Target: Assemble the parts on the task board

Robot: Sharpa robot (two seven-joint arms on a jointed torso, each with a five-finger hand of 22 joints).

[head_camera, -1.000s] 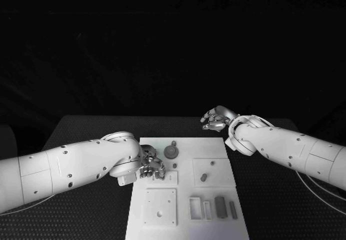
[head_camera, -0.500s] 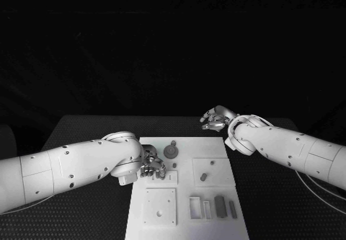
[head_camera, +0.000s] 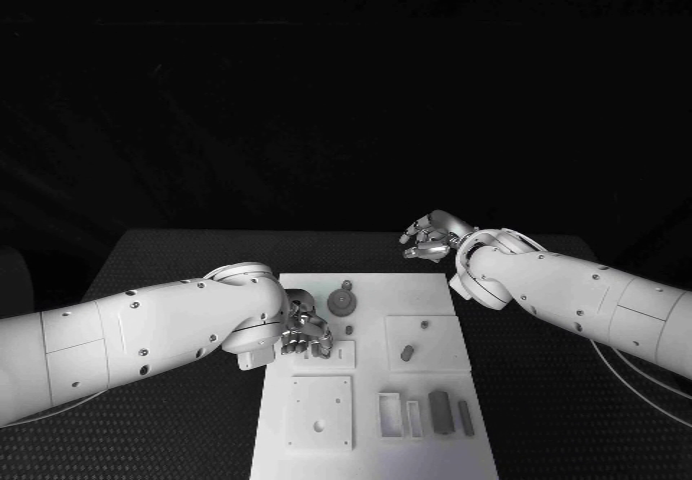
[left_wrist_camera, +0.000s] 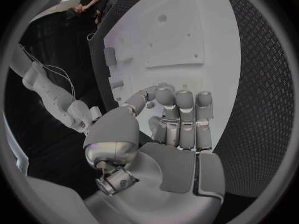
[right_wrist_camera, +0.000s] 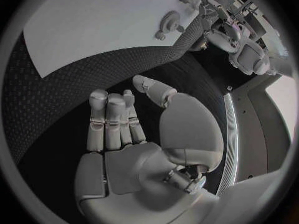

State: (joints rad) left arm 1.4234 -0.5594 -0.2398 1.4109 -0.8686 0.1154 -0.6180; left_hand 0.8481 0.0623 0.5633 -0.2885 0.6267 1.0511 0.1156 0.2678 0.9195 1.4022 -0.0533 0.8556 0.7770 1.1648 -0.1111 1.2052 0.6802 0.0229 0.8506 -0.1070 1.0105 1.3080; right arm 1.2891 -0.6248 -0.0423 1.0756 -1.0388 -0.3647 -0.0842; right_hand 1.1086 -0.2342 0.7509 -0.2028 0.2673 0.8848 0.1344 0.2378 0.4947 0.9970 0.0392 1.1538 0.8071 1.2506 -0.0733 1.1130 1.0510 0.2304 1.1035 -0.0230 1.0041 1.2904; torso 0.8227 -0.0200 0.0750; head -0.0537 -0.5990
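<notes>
White task board (head_camera: 433,300), rectangular, lies lengthwise in the middle of the black table (head_camera: 173,260), its near end running off toward the robot.

Far end of board: a round gear-like part (head_camera: 342,301), dark grey, with a small dark peg (head_camera: 349,330) just nearer than it.

Right edge of board: a raised square plate (head_camera: 428,345) carrying an oval dark part (head_camera: 407,353) and a small dark peg toward its far side.

Near-left area of board: a second square plate (head_camera: 320,413), pale, with holes at its corners.

Near-right area of board: two open rectangular frames (head_camera: 389,416), then a dark block (head_camera: 441,412) and a slim dark bar (head_camera: 466,418), side by side.

Left hand (head_camera: 303,330): over the left edge of the board, just left of the gear-like part. Fingers (left_wrist_camera: 186,115) curled inward beside one another with the thumb folded across toward them; nothing visible between them in the wrist view. Whether the fingertips touch the board cannot be told.

Right hand (head_camera: 430,237): off the board, over the table beyond the board's far right corner, well apart from every part. Fingers (right_wrist_camera: 109,119) loosely bent and close together, thumb set apart, holding nothing.
</notes>
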